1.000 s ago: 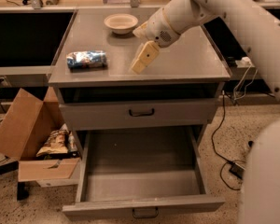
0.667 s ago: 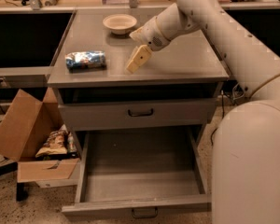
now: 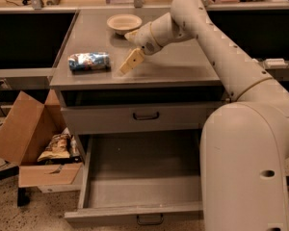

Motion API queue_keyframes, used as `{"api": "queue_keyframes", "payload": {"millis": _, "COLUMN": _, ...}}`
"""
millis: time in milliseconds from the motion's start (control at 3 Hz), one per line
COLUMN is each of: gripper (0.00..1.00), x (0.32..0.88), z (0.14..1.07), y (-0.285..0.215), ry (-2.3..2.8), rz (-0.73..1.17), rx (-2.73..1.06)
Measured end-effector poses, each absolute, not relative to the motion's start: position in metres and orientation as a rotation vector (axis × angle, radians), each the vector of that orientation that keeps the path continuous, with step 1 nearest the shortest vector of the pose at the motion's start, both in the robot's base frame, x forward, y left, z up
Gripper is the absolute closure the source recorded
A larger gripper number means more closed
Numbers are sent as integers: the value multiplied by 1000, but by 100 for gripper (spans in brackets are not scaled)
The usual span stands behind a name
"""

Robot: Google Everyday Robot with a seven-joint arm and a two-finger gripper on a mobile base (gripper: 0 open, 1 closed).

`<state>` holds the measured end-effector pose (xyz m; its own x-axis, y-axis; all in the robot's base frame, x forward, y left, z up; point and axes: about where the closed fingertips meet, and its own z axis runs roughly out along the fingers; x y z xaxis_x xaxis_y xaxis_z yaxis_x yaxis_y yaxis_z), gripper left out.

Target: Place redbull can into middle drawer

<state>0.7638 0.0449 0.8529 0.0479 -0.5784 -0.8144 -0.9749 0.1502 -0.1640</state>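
Hand: the hand [image 3: 131,61] is held low over the tabletop [image 3: 183,69], just right of the redbull can and apart from it; it is set wide open.
Shift of the hand: it has been brought leftward along the tabletop, so the gap to the can is smaller than a second ago.
Redbull can: the redbull can [image 3: 89,61] is laid on its side near the tabletop's left front part, unmoved since the earlier frames.
Middle drawer: the middle drawer [image 3: 144,177] is pulled fully out, as before (nothing is seen in its grey tray).
Upper drawer: the upper drawer front [image 3: 101,119] is kept closed.
Bowl: the beige bowl [image 3: 124,23] is set at the back of the tabletop, behind the hand.
Arm: more of the right foreground is now filled by the arm [image 3: 221,57].
Floor: an open cardboard box [image 3: 19,138] is left standing beside the cabinet.
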Motion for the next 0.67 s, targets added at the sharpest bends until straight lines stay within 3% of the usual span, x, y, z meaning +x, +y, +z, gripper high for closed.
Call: {"api": "queue_keyframes", "payload": {"millis": 667, "gripper": 2, "x": 767, "z": 847, "y": 105, "ry": 1518, "rz": 766, "rx": -1500}}
